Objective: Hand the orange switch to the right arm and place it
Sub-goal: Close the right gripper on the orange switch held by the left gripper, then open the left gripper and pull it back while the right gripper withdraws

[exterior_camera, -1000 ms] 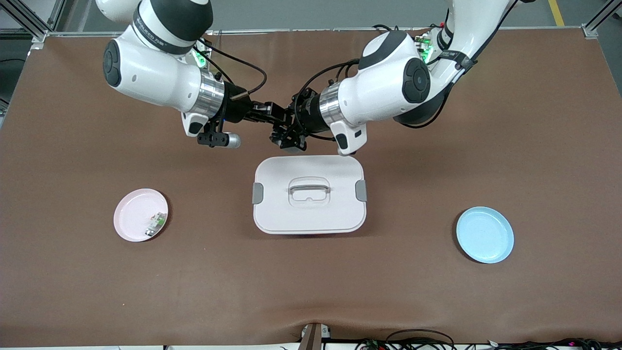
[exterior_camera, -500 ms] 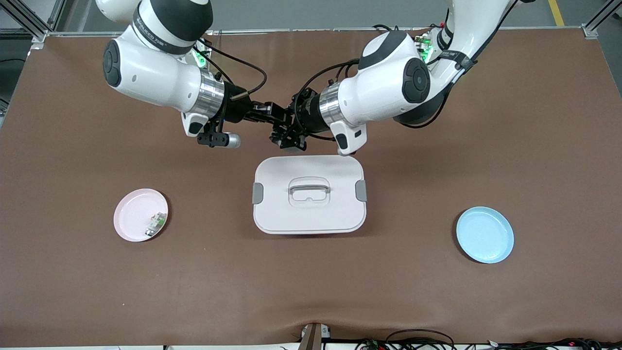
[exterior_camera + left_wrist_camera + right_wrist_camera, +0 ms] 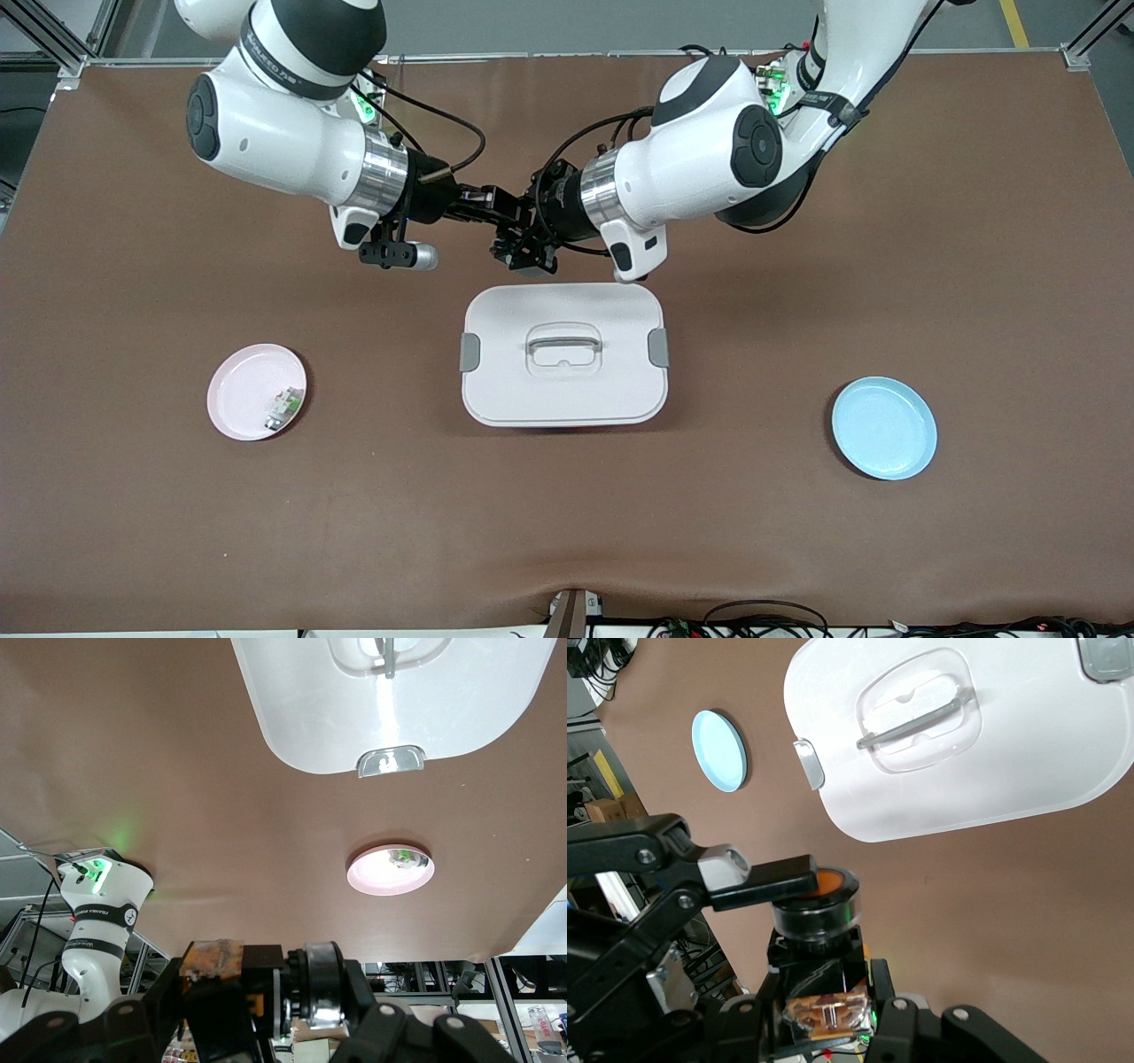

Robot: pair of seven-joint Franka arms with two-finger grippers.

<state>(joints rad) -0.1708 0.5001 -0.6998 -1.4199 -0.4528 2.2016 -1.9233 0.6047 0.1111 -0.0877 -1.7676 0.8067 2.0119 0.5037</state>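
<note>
Orange switch [image 3: 819,895] mid-air between left gripper [image 3: 529,232] and right gripper [image 3: 496,206], both clamping it.

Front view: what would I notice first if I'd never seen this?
The two white robot arms meeting: the left gripper and right gripper both hold the tiny black-and-orange switch, above the brown table. Nearer the front camera sits a white lidded box, between a pink plate and a blue plate.
</note>
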